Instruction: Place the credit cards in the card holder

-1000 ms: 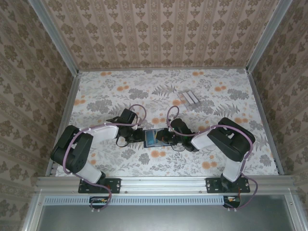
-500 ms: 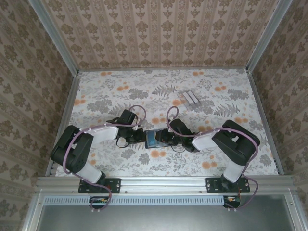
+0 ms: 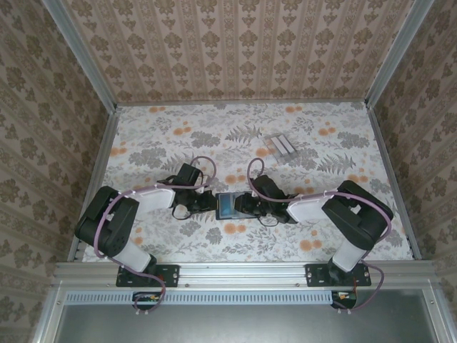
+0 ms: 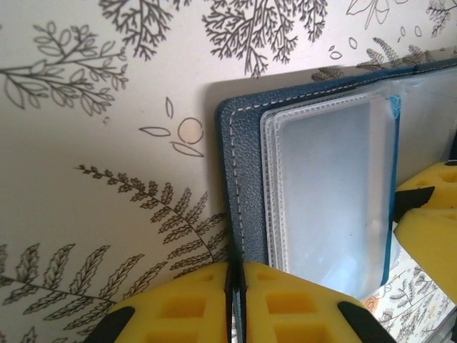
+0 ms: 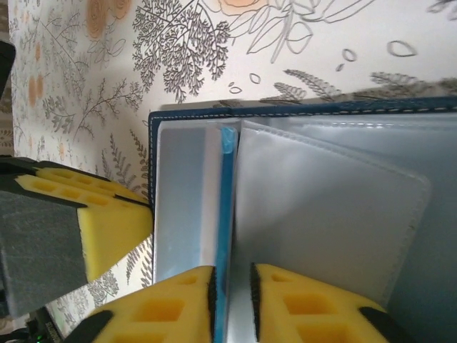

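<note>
Rack (image 3: 280,146) far off; left gripper (image 4: 236,286) clamped on card holder (image 4: 232,179), right gripper (image 5: 232,282) astride blue card (image 5: 226,200), grip unclear.

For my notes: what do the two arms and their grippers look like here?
Both the left arm and right arm are black with a white shell on the long link, and a mauve cable loops along each. The left gripper and right gripper carry yellow pads with square recesses.
</note>
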Tool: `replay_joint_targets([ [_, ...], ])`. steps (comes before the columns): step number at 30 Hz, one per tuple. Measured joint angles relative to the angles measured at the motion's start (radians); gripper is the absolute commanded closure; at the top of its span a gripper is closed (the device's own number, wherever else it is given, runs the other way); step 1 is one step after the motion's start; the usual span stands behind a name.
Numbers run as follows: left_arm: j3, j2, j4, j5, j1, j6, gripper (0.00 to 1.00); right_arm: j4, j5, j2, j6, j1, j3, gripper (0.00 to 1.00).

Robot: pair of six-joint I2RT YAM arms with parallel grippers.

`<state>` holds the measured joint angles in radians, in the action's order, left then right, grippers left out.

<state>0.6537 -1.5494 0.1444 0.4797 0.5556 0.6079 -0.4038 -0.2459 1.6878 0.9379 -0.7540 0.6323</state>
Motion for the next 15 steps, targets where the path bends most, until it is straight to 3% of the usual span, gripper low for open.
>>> replay_joint_targets([
  [7,-0.01,0.0,-0.018,0.006,-0.001,0.003,0.87,0.021,-0.018,0.034,-0.012,-0.004,0.035,0.89],
  [15,-0.013,0.0,-0.021,0.011,-0.008,0.002,0.86,0.121,0.0,-0.027,-0.069,-0.004,0.04,0.81],
])
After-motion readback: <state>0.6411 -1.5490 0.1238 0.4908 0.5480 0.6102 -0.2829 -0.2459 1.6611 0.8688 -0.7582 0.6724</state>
